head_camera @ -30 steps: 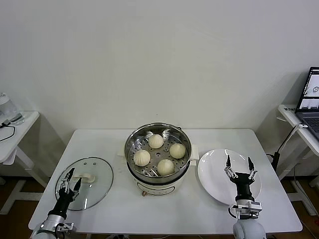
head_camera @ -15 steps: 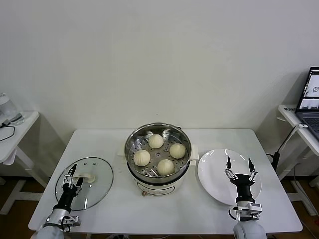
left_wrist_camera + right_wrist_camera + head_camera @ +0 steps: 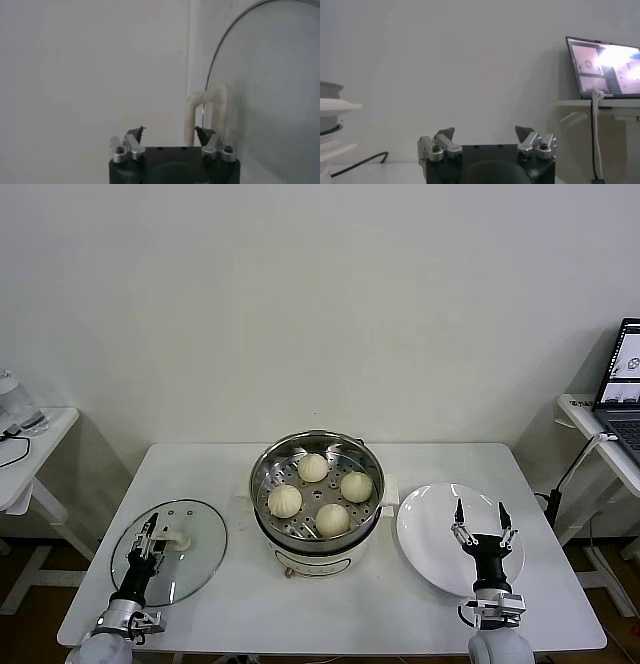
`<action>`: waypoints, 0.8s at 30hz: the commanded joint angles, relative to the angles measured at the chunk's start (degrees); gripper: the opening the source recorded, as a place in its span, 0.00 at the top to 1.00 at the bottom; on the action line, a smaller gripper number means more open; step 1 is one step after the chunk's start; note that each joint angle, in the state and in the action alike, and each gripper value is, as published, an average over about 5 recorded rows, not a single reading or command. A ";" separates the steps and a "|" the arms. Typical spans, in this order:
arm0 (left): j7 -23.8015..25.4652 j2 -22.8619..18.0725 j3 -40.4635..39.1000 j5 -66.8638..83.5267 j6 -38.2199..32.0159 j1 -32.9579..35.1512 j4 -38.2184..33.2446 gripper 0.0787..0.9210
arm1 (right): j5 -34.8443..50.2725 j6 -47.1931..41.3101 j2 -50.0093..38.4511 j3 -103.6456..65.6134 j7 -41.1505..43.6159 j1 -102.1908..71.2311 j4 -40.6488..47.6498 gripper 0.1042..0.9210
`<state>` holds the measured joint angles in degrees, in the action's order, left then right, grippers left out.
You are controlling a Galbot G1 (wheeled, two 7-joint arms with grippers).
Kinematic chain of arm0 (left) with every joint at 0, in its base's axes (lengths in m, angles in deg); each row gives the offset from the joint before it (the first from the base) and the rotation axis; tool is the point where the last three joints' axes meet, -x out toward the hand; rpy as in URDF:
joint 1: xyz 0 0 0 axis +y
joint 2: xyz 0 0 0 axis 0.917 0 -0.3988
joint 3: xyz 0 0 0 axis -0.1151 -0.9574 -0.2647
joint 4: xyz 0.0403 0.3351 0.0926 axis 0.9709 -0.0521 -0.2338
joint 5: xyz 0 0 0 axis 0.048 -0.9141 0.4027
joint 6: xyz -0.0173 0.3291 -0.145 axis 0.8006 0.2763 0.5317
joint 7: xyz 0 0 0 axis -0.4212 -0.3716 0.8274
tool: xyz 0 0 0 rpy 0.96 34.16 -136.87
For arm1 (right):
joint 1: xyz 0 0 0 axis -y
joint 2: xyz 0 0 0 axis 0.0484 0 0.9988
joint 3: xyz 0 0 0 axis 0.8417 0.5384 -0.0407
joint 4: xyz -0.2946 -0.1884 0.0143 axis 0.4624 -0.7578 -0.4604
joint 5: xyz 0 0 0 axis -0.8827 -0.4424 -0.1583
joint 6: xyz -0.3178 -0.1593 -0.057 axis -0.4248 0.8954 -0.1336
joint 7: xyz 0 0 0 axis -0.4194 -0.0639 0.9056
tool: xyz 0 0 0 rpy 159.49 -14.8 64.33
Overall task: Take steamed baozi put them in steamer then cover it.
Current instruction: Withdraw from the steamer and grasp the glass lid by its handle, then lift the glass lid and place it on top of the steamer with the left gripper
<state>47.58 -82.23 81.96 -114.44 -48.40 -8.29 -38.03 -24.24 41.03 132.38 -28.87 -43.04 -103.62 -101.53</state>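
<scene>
Several cream-white baozi [image 3: 313, 467] lie on the perforated tray inside the steel steamer [image 3: 262, 489] at the table's middle. The clear glass cover [image 3: 195, 556] lies flat on the table at the left, its cream handle [image 3: 177, 540] up. My left gripper [image 3: 149, 538] is open, low over the cover, right beside the handle. In the left wrist view the gripper [image 3: 170, 134] has the handle [image 3: 206, 109] just inside one fingertip. My right gripper [image 3: 479, 518] is open and empty, upright over the white plate [image 3: 425, 534]; it also shows in the right wrist view [image 3: 484, 134].
A side table [image 3: 25, 454] stands at the far left. Another side table with a laptop [image 3: 622, 380] stands at the far right. A cable [image 3: 357, 163] lies on the table near the steamer's base.
My left gripper has moved forward over the cover toward its handle. The right arm has barely moved.
</scene>
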 commanded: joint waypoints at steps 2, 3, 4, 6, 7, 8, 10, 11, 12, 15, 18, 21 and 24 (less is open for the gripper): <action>0.41 -0.09 0.00 0.15 -0.08 -0.46 1.11 0.45 | -0.22 -0.15 -0.05 0.03 -0.11 0.51 -0.16 0.12; 0.40 -0.12 0.03 0.13 -0.20 -0.45 1.24 0.48 | -0.22 -0.15 -0.05 0.02 -0.12 0.61 -0.14 0.12; 0.38 -0.15 0.04 0.12 -0.30 -0.44 1.33 0.51 | -0.22 -0.15 -0.06 0.01 -0.13 0.69 -0.11 0.12; 0.38 -0.21 0.05 0.11 -0.41 -0.43 1.49 0.59 | -0.21 -0.11 -0.04 -0.03 -0.15 0.80 -0.03 0.12; 0.40 -0.23 0.05 0.12 -0.47 -0.42 1.54 0.62 | -0.21 -0.08 -0.04 -0.04 -0.15 0.82 0.00 0.12; 0.41 -0.23 0.06 0.14 -0.52 -0.41 1.55 0.66 | -0.21 -0.04 -0.04 -0.05 -0.15 0.82 0.02 0.12; 0.43 -0.21 0.16 0.22 -0.79 -0.36 1.30 0.72 | -0.22 0.04 -0.02 -0.09 -0.16 0.81 0.04 0.12; 0.42 -0.18 0.26 0.30 -0.95 -0.26 1.01 0.76 | -0.23 0.07 -0.02 -0.10 -0.16 0.81 0.03 0.12; 0.43 -0.11 0.45 0.48 -1.08 -0.06 0.39 0.79 | -0.23 0.09 -0.02 -0.13 -0.17 0.81 0.02 0.12; 0.63 0.35 1.72 1.61 -0.96 1.00 -2.97 0.86 | -0.30 0.10 -0.02 -0.18 -0.18 0.79 -0.05 0.12; 1.54 1.24 4.26 3.86 0.21 2.39 -8.35 0.87 | -0.37 0.08 -0.02 -0.19 -0.17 0.77 -0.11 0.12; 2.98 2.37 7.63 6.49 1.98 3.79 -15.21 0.87 | -0.42 0.08 0.00 -0.23 -0.16 0.79 -0.06 0.12; 4.90 3.65 10.84 9.25 3.98 5.21 -23.01 0.87 | -0.69 0.16 0.08 -0.36 -0.30 0.90 0.15 0.12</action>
<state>49.30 -80.95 85.21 -111.51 -48.06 -6.28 -42.77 -24.69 41.10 132.38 -29.12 -43.21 -102.84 -101.51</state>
